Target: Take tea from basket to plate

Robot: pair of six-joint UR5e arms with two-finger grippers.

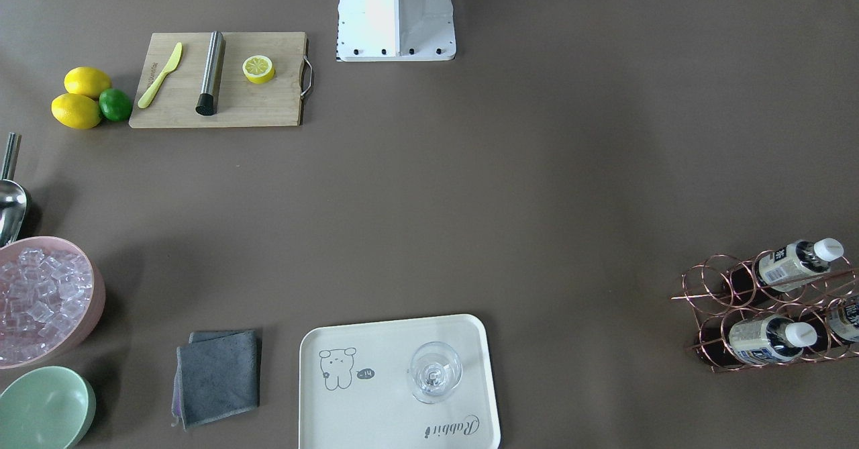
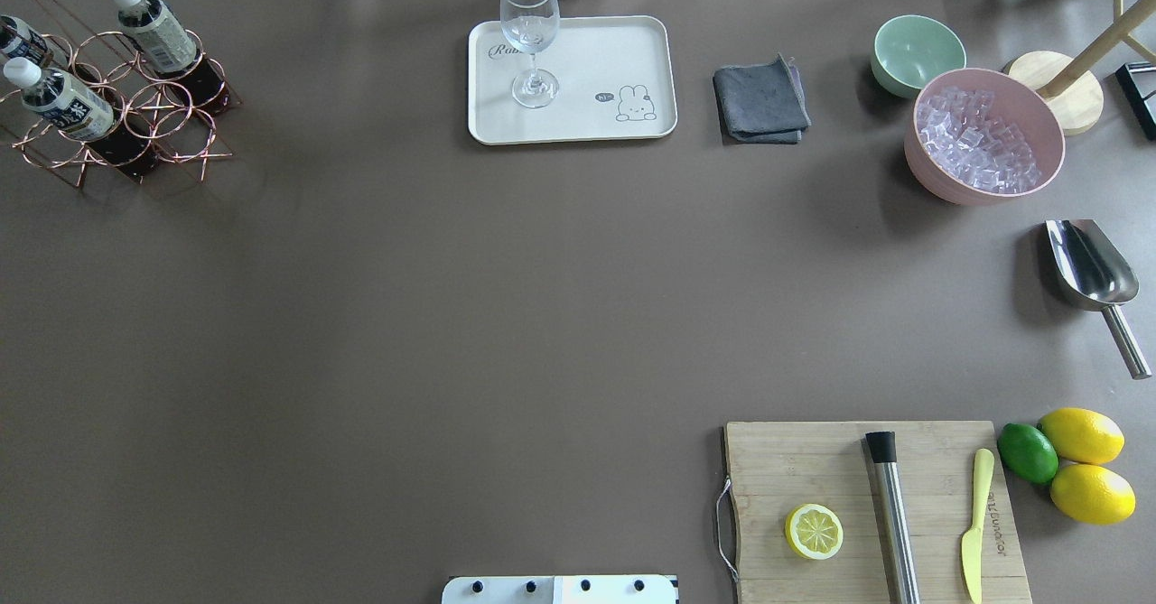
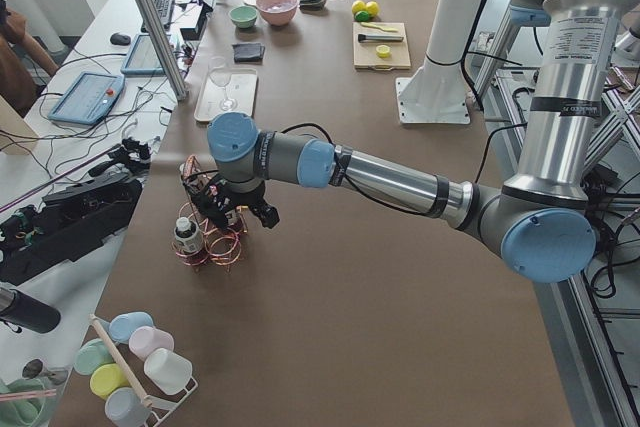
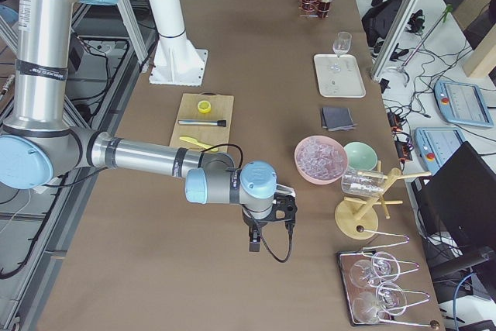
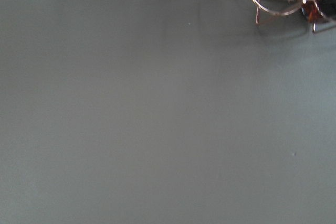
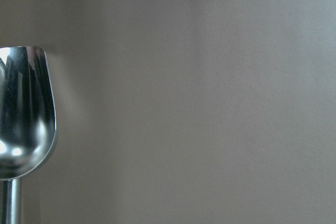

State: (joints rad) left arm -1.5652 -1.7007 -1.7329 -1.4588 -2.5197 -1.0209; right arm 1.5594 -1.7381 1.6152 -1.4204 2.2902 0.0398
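Though left end effector (image 3: 240, 215) hangs beside the basket (image 3: 212, 242) — fully open.

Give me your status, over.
Left end effector by basket, right end effector near scoop; both open. Tea in basket. Wine glass stands on plate.

Overhead and front cameras face each other, wide, steep; side cameras look along the table (image 2: 452, 315); left wrist camera, close, shares the basket (image 2: 135, 112) beside the left gripper (image 3: 245, 219)
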